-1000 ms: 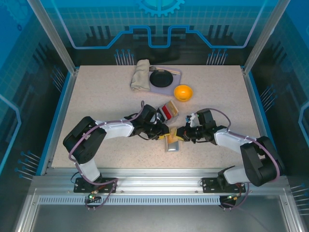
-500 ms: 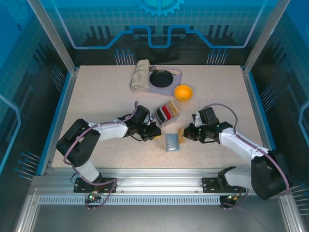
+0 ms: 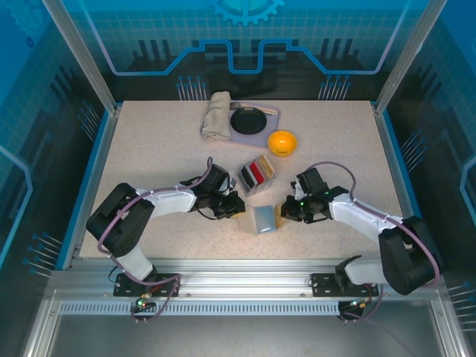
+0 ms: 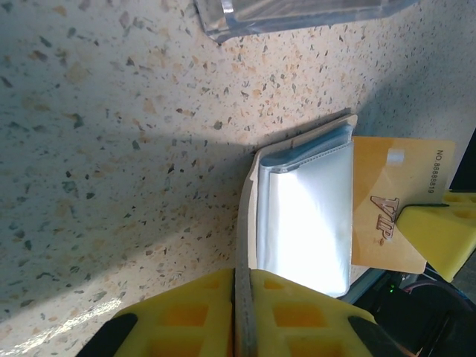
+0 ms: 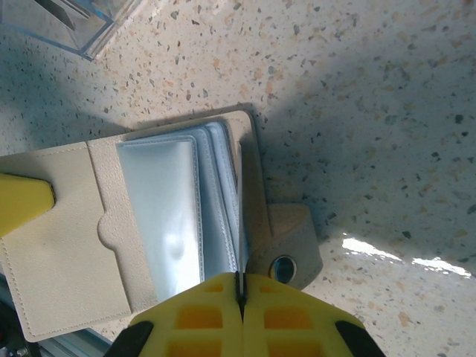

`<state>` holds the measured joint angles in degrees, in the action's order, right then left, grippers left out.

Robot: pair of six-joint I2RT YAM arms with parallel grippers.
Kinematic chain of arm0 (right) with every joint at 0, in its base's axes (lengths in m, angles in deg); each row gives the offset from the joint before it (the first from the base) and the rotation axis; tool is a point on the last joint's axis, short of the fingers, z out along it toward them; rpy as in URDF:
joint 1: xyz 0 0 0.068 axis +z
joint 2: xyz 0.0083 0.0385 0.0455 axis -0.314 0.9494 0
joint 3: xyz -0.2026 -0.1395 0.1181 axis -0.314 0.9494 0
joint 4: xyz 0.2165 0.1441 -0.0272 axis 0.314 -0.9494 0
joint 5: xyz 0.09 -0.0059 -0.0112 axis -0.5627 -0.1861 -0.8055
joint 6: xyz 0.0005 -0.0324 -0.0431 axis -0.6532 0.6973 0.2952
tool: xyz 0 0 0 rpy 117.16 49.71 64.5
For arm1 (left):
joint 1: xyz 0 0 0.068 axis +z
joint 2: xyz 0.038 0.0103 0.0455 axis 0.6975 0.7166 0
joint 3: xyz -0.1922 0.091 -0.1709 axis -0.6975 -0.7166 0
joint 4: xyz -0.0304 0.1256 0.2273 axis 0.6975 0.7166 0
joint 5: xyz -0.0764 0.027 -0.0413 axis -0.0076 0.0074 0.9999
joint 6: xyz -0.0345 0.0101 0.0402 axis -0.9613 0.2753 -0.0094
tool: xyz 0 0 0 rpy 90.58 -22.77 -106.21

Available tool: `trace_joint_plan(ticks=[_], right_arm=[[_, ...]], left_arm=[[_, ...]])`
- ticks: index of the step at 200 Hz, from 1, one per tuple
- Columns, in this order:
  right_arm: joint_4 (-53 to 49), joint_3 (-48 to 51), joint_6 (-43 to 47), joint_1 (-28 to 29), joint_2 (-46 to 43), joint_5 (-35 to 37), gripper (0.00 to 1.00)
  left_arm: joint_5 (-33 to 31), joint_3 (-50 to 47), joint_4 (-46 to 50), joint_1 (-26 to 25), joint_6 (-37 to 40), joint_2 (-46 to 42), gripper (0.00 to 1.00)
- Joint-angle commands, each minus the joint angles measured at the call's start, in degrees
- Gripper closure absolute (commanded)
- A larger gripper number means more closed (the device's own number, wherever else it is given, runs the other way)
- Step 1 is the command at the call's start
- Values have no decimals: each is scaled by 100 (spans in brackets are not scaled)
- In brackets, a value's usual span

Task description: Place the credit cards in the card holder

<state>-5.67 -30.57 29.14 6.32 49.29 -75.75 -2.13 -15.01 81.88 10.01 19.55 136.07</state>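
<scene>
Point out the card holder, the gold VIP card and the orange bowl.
card holder (image 5: 156, 223): right wrist view, on its clear inner sleeve.
gold VIP card (image 4: 387, 201): left wrist view, on its printed face.
orange bowl (image 3: 282, 142): top external view, on its inside.

two arms, left arm (image 3: 175, 199) and right arm (image 3: 364, 216): black joint housings, white-grey link shells. purple-grey cable (image 3: 336, 165) loops off each forearm. black base brackets (image 3: 141, 281), near edge. left end effector (image 4: 242, 290) and right end effector (image 5: 239, 286): bright yellow moulded pads, recessed pockets, black mounts.

bright light, hard shadows, white glare on the card holder (image 4: 312, 223).
</scene>
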Motion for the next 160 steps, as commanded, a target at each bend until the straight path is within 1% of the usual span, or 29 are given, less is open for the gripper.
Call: trace_joint_plan(ticks=[1, 29, 63, 71, 96, 110, 118, 125, 142, 160], right_arm=[[116, -217, 27, 151, 52, -149, 98], [-25, -370, 28, 275, 34, 5, 97], [288, -503, -117, 507, 132, -351, 97], [386, -547, -170, 587, 179, -421, 97], [642, -653, -373, 799, 323, -538, 97], [738, -658, -472, 890, 423, -500, 97], [772, -642, -526, 908, 492, -448, 97], [845, -594, -582, 908, 554, -440, 97], [1137, -476, -725, 910, 699, -548, 97], [1386, -382, -861, 911, 841, -667, 97]], left_arm=[[-88, -57, 209, 38, 121, 8, 87], [-89, -78, 183, 33, 94, 25, 87], [-76, -149, 4, 32, -39, 30, 87], [-79, -177, -63, 37, -83, 17, 85], [-210, -213, -39, 37, -133, -123, 74], [-296, -267, -58, 35, -160, -259, 65], [-336, -290, -89, 41, -214, -338, 62], [-367, -299, -106, 44, -272, -411, 56], [-441, -356, -130, 41, -357, -596, 46], [-576, -477, -134, 41, -411, -829, 39]])
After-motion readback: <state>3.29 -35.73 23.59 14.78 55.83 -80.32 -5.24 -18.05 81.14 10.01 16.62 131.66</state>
